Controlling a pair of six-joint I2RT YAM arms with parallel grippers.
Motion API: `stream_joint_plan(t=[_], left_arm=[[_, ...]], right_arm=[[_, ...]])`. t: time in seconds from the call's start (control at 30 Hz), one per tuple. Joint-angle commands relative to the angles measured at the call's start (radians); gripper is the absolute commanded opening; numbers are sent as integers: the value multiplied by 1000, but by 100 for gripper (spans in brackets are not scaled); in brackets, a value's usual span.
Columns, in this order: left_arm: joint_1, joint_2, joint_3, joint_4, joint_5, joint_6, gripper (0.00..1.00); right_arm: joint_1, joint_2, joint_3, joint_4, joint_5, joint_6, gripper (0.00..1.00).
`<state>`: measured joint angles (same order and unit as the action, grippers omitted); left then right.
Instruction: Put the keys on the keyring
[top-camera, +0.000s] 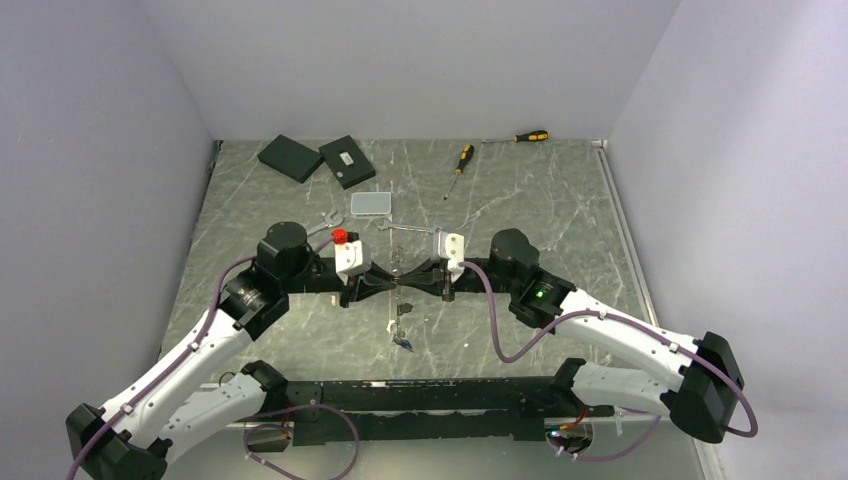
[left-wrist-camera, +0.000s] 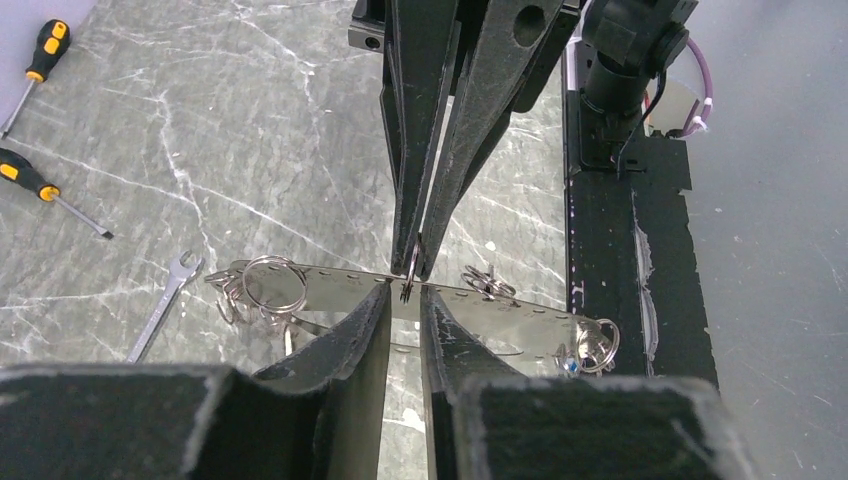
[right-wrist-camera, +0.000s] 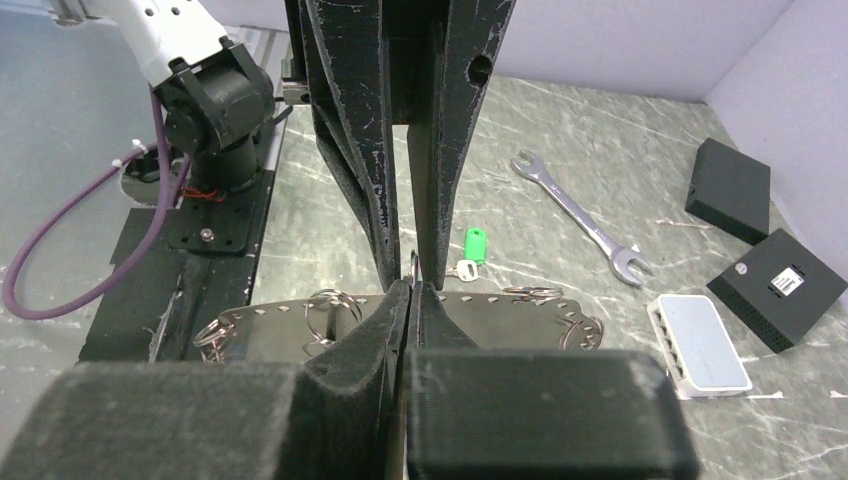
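At table (top-camera: 300, 330) centre, left gripper (left-wrist-camera: 406, 293) and right gripper (right-wrist-camera: 413, 288) are set tip to tip. Right jaws are pressed together; left jaws are held a slit apart, grip unclear. Green-tagged key (right-wrist-camera: 474, 246) is seen on the table, just far of the tips.

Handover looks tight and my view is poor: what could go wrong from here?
The left gripper and right gripper sit tip to tip; further closing could knock them together. The thin metal piece between them could slip out. The green-tagged key lies loose on the table below and may get nudged.
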<state>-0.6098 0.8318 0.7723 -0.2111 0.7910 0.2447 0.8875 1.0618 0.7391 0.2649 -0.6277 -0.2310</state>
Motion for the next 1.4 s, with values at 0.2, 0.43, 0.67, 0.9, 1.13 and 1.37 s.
stream_joint_plan(t=[0.2, 0.43, 0.67, 0.9, 1.13, 1.37], left_arm=[[1, 16, 14, 41, 51, -2, 25], [2, 22, 19, 29, 52, 7, 27], [2, 32, 21, 21, 48, 14, 23], [2, 36, 21, 13, 46, 22, 31], [1, 36, 19, 17, 49, 19, 19], [1, 31, 10, 14, 40, 31, 0]], right_arm=[[4, -4, 11, 70, -22, 6, 0], [4, 6, 19, 50, -31, 0, 0], [4, 18, 33, 25, -44, -1, 0], [4, 35, 52, 3, -23, 6, 0], [4, 39, 53, 9, -29, 11, 0], [4, 20, 33, 43, -41, 26, 0]])
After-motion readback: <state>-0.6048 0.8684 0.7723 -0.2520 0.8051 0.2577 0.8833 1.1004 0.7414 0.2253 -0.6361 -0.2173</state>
